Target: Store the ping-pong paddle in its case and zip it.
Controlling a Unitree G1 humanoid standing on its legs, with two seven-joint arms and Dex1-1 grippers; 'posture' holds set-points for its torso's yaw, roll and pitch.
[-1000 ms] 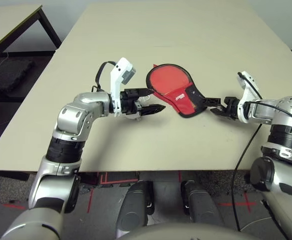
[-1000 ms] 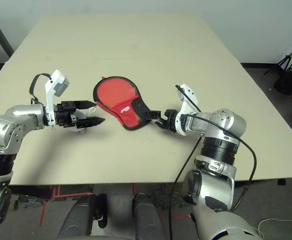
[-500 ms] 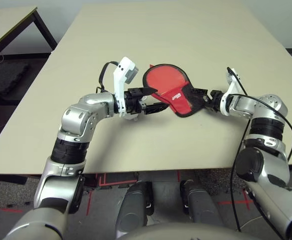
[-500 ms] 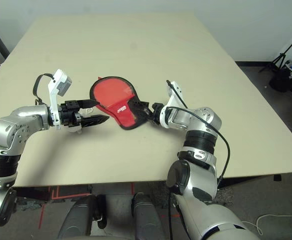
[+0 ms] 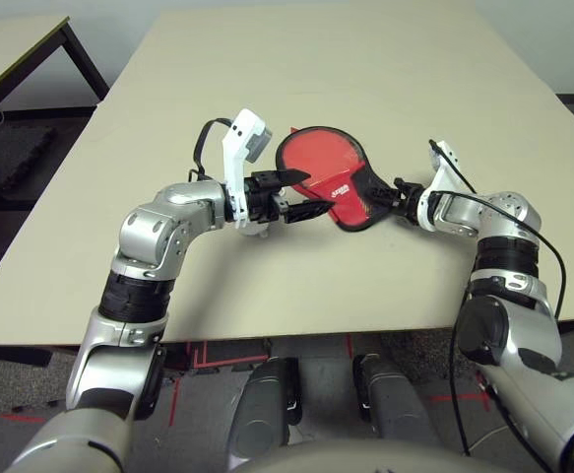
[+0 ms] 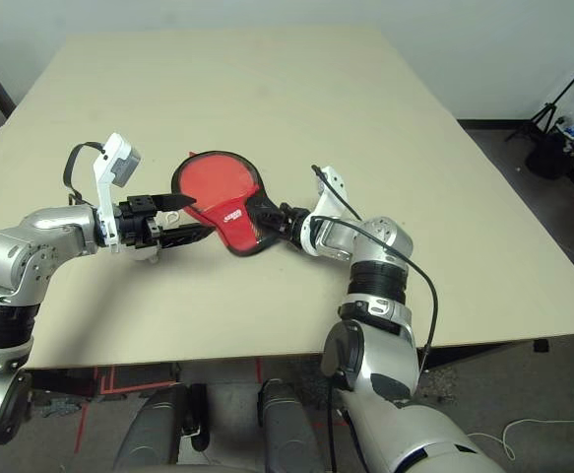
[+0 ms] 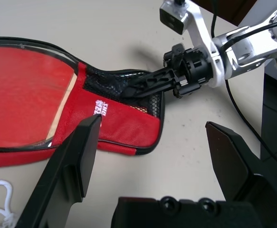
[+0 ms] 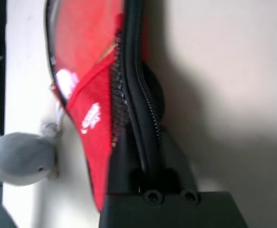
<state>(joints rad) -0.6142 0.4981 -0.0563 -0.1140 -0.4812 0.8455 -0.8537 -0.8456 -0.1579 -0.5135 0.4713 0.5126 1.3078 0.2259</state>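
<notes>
We found the red fabric paddle-shaped case [image 5: 338,180] lying lengthwise between our grippers: right gripper [image 5: 397,191] pinched its black handle end, left gripper [image 5: 306,195] spread wide beside its round end.

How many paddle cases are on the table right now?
1. The case lies mid-table between both hands, the paddle inside it. The right hand is at its handle end; the open left hand is beside it.
</notes>
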